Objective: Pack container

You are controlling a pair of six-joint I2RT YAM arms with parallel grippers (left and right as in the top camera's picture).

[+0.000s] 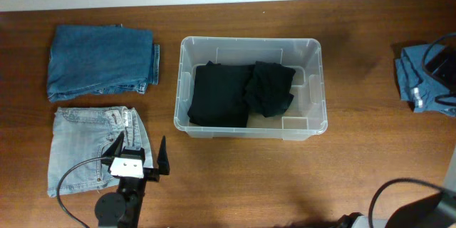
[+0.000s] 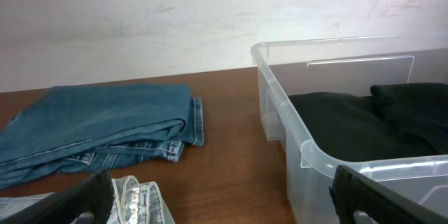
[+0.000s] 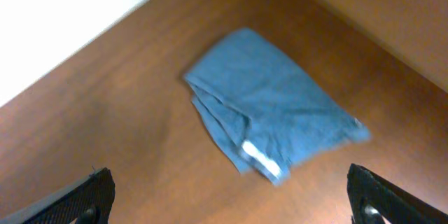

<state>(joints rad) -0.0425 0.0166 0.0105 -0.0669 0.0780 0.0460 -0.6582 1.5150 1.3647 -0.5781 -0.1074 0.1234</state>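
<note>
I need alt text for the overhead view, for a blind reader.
A clear container holds black clothes on a wooden table. Dark jeans and pale jeans lie left of it, a blue garment far right.

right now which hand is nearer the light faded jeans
Left. The left hand is over the light jeans' right edge; the right hand is above the small blue garment, on the container's far side.
</note>
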